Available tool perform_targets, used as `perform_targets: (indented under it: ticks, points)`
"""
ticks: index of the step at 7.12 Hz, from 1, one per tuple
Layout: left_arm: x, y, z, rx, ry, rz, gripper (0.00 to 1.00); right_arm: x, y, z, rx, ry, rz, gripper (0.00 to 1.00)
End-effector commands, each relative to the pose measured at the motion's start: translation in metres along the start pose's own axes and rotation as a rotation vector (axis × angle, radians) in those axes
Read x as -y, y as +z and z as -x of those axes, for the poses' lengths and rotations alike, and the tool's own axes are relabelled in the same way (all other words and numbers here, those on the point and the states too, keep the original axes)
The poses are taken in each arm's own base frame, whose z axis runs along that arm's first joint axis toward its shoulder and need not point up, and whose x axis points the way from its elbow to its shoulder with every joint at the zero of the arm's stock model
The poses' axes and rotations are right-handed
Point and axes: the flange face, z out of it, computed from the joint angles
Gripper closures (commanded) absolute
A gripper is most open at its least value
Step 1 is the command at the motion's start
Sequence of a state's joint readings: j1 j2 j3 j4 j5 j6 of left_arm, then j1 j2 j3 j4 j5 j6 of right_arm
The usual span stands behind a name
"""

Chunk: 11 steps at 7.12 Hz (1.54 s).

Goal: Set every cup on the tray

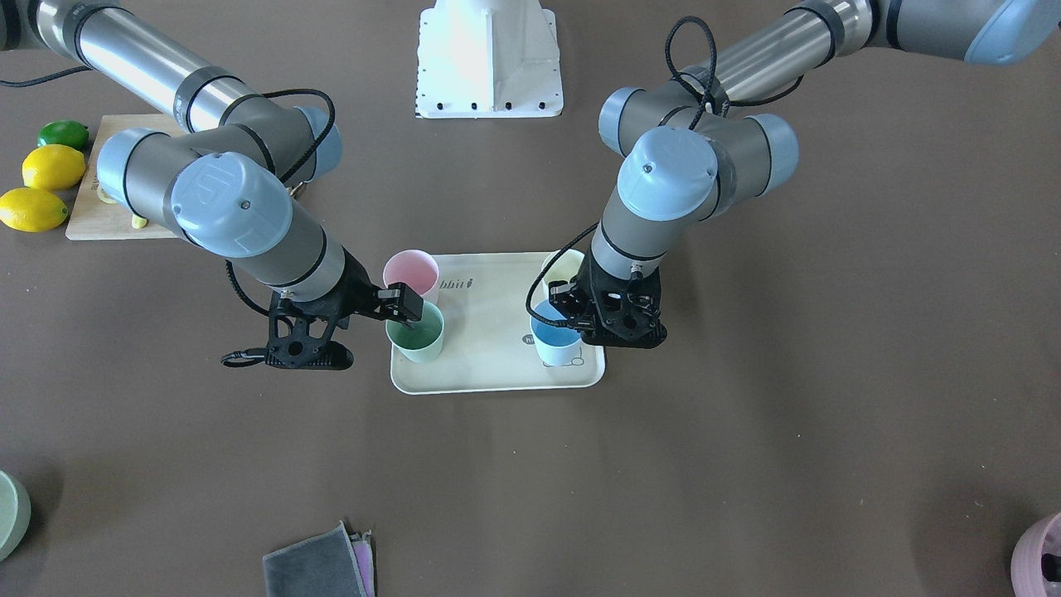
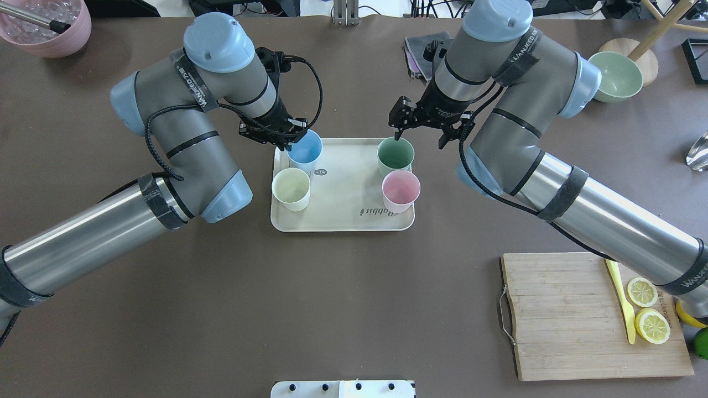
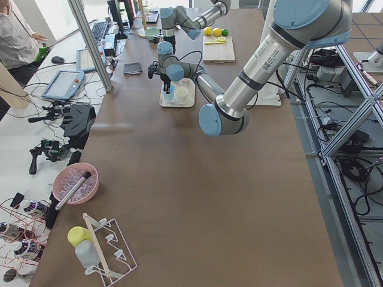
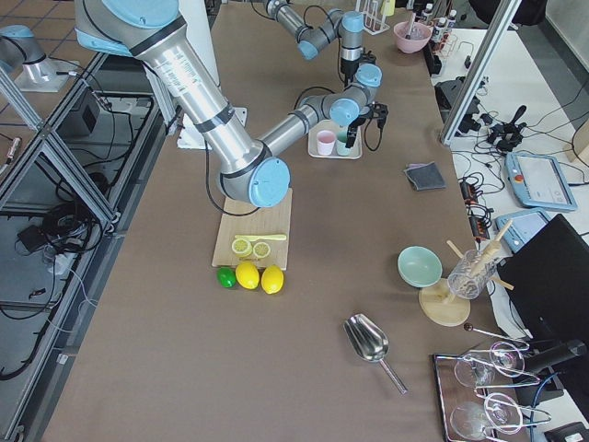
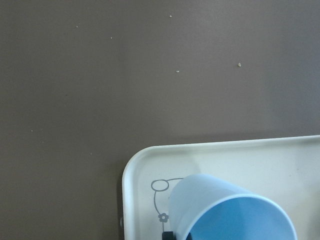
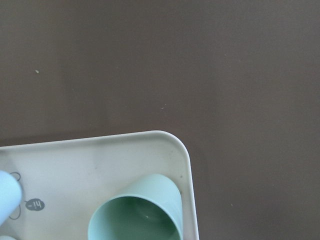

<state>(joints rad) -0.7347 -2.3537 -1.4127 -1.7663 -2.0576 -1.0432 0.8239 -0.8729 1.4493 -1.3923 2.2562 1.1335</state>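
Observation:
All four cups stand on the cream tray. The blue cup and the cream-white cup are on its left half, the green cup and the pink cup on its right half. My left gripper is shut on the blue cup's rim; the left wrist view shows that cup over the tray's bunny corner. My right gripper is open at the green cup's rim, one finger inside it. The right wrist view shows the green cup at a tray corner; no fingers show there.
A wooden cutting board with lemon slices and a yellow knife lies at the near right. A mauve pot stands at the far left and a green bowl at the far right. A folded cloth lies beyond the tray.

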Motion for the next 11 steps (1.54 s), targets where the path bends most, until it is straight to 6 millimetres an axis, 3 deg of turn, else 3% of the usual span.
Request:
perform_targets:
  ticks: [1, 2, 3, 4, 5, 6, 7, 8, 9, 10, 11]
  points:
    - [0.021, -0.023, 0.02, -0.003, -0.021, -0.025, 0.02, 0.017, -0.03, -0.049, 0.004, 0.004, -0.024, 0.0]
    - [0.014, -0.038, 0.073, -0.016, 0.014, -0.007, 0.02, 0.035, -0.044, -0.089, -0.007, -0.019, -0.03, 0.0]
    - [0.015, -0.065, 0.13, -0.027, 0.048, -0.012, 0.02, 0.05, -0.055, -0.131, -0.027, -0.018, -0.048, 0.0]
    - [0.007, -0.081, 0.18, -0.011, 0.071, -0.03, 0.02, 0.065, -0.07, -0.185, -0.052, -0.06, -0.069, 0.0]
    - [0.007, -0.09, 0.22, 0.018, 0.116, -0.042, 0.02, 0.074, -0.079, -0.243, -0.084, -0.161, -0.07, 0.0]
    - [-0.001, -0.097, 0.281, 0.063, 0.177, -0.039, 0.02, 0.081, -0.097, -0.315, -0.12, -0.223, -0.079, 0.0]
    - [-0.001, -0.122, 0.349, 0.101, 0.232, -0.054, 0.02, 0.09, -0.122, -0.392, -0.135, -0.259, -0.08, 0.0]
    - [-0.01, -0.141, 0.422, 0.106, 0.276, -0.031, 0.02, 0.085, -0.133, -0.46, -0.153, -0.303, -0.07, 0.0]
    - [-0.028, -0.154, 0.48, 0.111, 0.297, -0.018, 0.02, 0.081, -0.151, -0.509, -0.167, -0.315, -0.08, 0.0]
    - [-0.054, -0.159, 0.523, 0.117, 0.309, -0.008, 0.02, 0.074, -0.165, -0.548, -0.179, -0.328, -0.089, 0.0]
    - [-0.063, -0.169, 0.544, 0.095, 0.309, -0.006, 0.02, 0.067, -0.175, -0.577, -0.19, -0.317, -0.098, 0.0]
